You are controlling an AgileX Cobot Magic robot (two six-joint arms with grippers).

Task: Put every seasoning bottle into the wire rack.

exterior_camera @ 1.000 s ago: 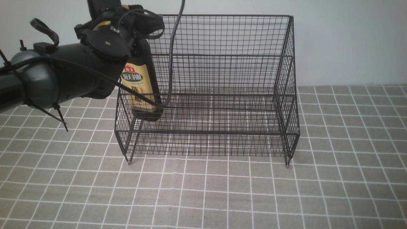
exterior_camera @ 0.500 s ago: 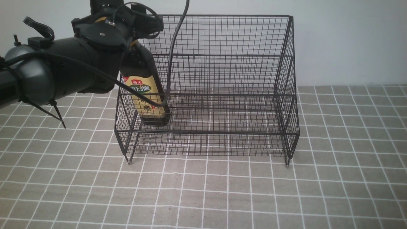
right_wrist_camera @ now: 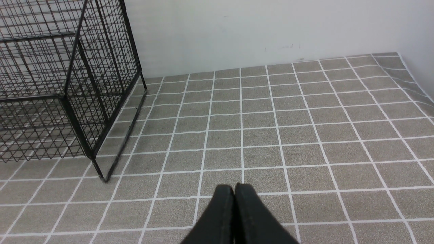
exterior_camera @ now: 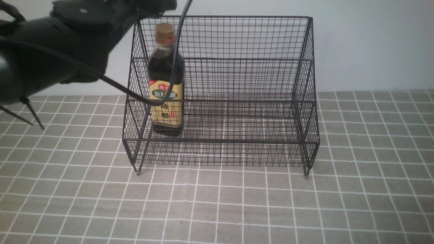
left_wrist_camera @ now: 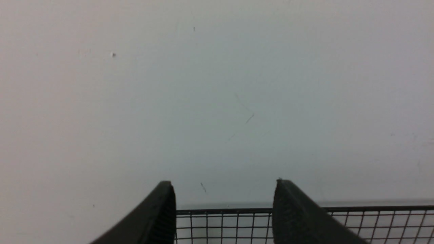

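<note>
The seasoning bottle (exterior_camera: 166,101), dark liquid with a gold cap and tan label, stands upright on the lower tier at the left end of the black wire rack (exterior_camera: 244,61). My left gripper (left_wrist_camera: 223,184) is open and empty. It is raised above the bottle, near the rack's top rim (left_wrist_camera: 237,211), and faces the wall. In the front view it sits at the top edge (exterior_camera: 156,4), apart from the cap. My right gripper (right_wrist_camera: 234,186) is shut and empty, low over the tiled cloth to the right of the rack (right_wrist_camera: 67,84).
The left arm's black cable (exterior_camera: 176,51) hangs across the bottle and the rack's front. The white wall stands close behind the rack. Grey tiled cloth (exterior_camera: 237,203) covers the table in front of and beside the rack.
The left gripper has let go of the bottle and risen up and away to the left. The bottle has gone from tilted in the grip to standing upright in the rack.
</note>
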